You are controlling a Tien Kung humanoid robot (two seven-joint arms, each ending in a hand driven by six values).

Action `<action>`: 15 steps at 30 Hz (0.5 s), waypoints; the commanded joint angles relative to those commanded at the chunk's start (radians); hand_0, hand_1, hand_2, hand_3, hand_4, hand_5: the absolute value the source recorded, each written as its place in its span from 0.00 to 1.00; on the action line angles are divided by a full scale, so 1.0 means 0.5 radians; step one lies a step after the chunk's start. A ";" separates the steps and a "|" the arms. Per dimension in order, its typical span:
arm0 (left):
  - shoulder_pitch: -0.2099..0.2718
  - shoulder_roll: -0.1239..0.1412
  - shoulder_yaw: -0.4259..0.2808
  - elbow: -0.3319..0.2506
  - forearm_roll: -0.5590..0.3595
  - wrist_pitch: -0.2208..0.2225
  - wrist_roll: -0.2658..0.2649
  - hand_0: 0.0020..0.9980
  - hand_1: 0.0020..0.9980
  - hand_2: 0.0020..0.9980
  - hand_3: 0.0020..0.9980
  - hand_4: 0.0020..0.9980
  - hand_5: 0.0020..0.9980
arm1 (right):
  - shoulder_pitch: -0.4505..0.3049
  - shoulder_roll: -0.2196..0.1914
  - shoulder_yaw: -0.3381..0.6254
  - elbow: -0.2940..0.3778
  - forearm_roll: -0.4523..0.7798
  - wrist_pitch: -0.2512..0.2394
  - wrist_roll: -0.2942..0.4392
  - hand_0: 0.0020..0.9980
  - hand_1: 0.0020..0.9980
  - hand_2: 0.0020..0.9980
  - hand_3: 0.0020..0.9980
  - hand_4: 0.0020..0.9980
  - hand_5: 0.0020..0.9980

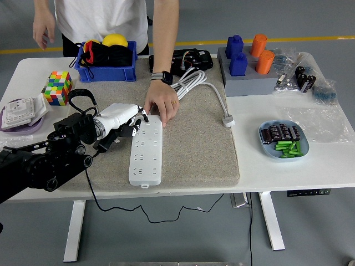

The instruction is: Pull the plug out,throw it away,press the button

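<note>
Plug, black, loose on the mat under the left hand, just beside the white power strip to the hand's right. A person's hand presses the strip's far end.

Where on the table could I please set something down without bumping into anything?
The grey mat is bare between the power strip and its right edge, below the white cable. The white table is bare below the blue dish. The left side is crowded: the left robot hand, black plug, person's hand.
</note>
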 joint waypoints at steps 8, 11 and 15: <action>-0.044 -0.007 0.116 0.000 0.025 -0.010 0.014 0.29 0.08 0.07 0.68 0.15 0.00 | 0.001 0.003 0.008 0.001 -0.002 0.000 0.001 0.76 0.69 0.67 0.67 0.77 0.67; -0.049 -0.003 0.127 -0.010 0.030 -0.010 0.013 0.29 0.08 0.07 0.68 0.15 0.00 | 0.000 0.006 0.011 0.000 -0.003 0.000 0.001 0.76 0.69 0.67 0.67 0.77 0.67; -0.036 0.007 0.041 -0.036 0.046 0.009 -0.003 0.29 0.08 0.07 0.68 0.15 0.00 | -0.003 0.009 0.017 0.000 -0.004 -0.001 0.001 0.76 0.69 0.67 0.67 0.77 0.67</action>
